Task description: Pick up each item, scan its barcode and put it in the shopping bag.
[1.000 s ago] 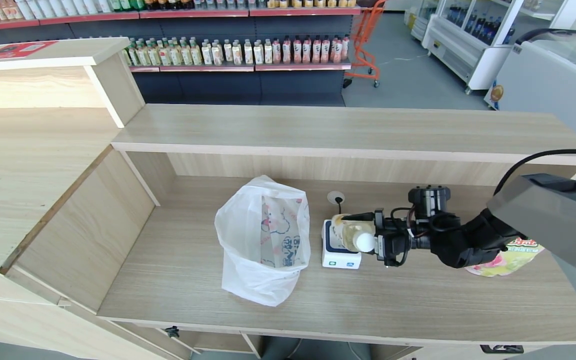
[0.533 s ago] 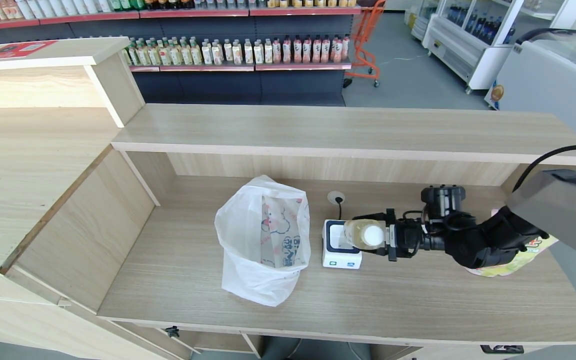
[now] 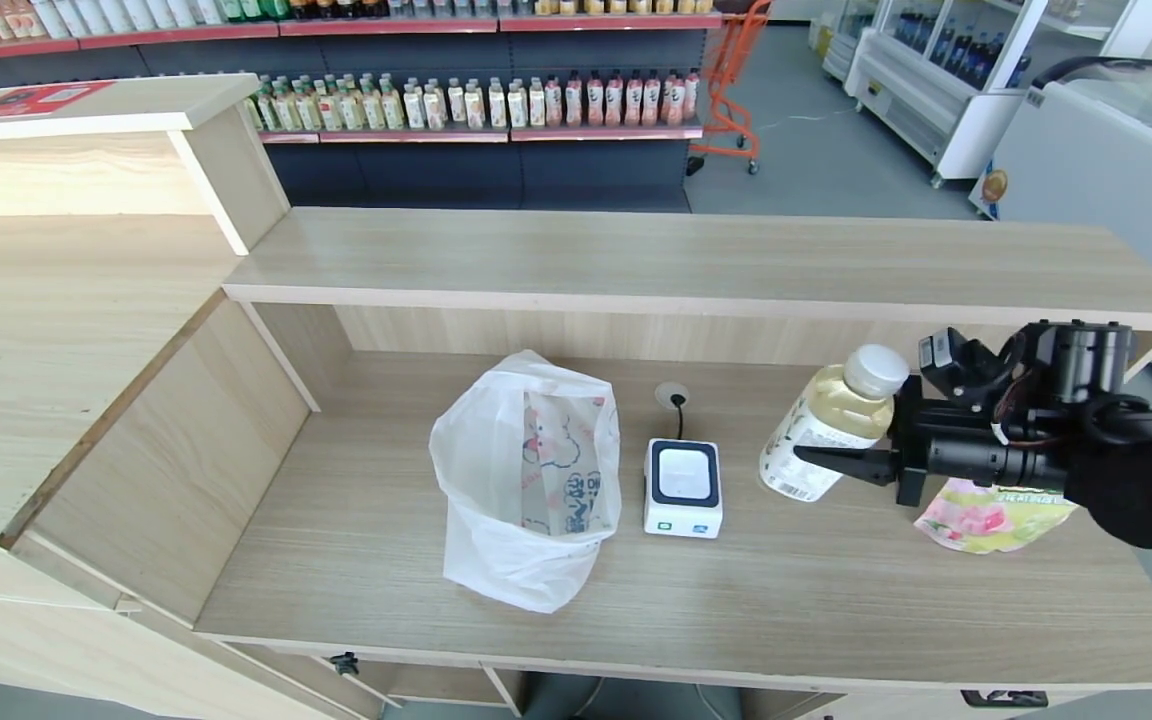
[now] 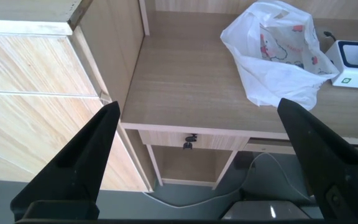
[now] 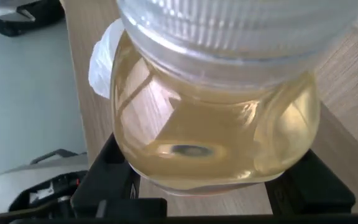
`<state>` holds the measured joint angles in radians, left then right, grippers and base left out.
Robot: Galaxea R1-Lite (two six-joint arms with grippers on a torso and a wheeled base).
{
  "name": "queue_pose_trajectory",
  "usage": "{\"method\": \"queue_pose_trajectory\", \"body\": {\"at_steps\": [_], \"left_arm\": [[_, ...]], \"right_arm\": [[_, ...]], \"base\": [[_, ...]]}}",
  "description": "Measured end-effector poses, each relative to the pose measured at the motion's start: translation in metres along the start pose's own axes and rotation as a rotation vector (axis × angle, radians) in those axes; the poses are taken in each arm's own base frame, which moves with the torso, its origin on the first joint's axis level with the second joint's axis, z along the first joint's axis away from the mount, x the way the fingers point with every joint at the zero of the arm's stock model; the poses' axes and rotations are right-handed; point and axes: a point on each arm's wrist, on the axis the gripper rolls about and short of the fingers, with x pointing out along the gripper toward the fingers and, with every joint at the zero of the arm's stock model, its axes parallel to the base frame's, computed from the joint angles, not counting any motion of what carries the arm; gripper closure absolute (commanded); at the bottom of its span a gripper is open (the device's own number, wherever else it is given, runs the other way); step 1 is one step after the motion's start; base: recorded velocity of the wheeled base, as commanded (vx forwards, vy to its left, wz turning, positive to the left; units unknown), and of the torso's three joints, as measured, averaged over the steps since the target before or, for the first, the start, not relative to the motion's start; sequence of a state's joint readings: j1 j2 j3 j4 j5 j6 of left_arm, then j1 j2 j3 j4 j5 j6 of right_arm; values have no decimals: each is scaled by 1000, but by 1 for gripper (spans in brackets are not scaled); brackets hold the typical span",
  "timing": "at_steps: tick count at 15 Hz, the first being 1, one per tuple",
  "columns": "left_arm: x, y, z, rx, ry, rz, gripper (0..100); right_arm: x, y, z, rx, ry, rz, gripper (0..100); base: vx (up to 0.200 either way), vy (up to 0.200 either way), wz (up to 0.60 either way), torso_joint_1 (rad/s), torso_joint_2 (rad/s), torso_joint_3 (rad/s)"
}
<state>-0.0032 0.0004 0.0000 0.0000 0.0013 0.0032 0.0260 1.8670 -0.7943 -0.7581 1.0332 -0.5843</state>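
Observation:
A bottle of pale yellow drink (image 3: 829, 430) with a white cap hangs tilted, cap up, above the counter to the right of the white barcode scanner (image 3: 682, 487). My right gripper (image 3: 841, 440) is shut on its body; up close the bottle (image 5: 216, 124) sits between the dark fingers (image 5: 114, 180). The white shopping bag (image 3: 526, 480) stands open left of the scanner. My left gripper (image 4: 194, 162) is open and holds nothing, out past the counter's front left corner, with the bag (image 4: 278, 56) and scanner (image 4: 356, 62) far off.
A green and pink snack pouch (image 3: 986, 515) lies on the counter (image 3: 756, 600) under my right arm. A cable socket (image 3: 671, 393) sits behind the scanner. A raised ledge (image 3: 696, 260) runs along the back and a side wall (image 3: 186, 440) closes the left.
My right gripper has carried the bottle up and to the right, away from above the scanner, and turned it from having its cap toward my head camera to tilted with the cap up. The scanner's face now shows.

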Motion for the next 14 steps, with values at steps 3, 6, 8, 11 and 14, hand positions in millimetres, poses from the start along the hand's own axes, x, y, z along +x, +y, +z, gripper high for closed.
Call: {"method": "queue_pose_trajectory", "body": {"at_steps": [3,6,8,11,14], "left_arm": [[0,0,0,0,0,0,0],[0,0,0,0,0,0,0],[0,0,0,0,0,0,0],[0,0,0,0,0,0,0],[0,0,0,0,0,0,0]], "right_arm": [[-3,26,15,264,19,-14,100],[27,45,22,398,60,-25,100],[56,48,18,396,72,-7,100],[107,46,14,394,44,-23,100],[147,43,7,447,12,-36,100]], "base": [[0,0,0,0,0,0],[0,0,0,0,0,0],[0,0,0,0,0,0],[0,0,0,0,0,0],[0,0,0,0,0,0]]}}
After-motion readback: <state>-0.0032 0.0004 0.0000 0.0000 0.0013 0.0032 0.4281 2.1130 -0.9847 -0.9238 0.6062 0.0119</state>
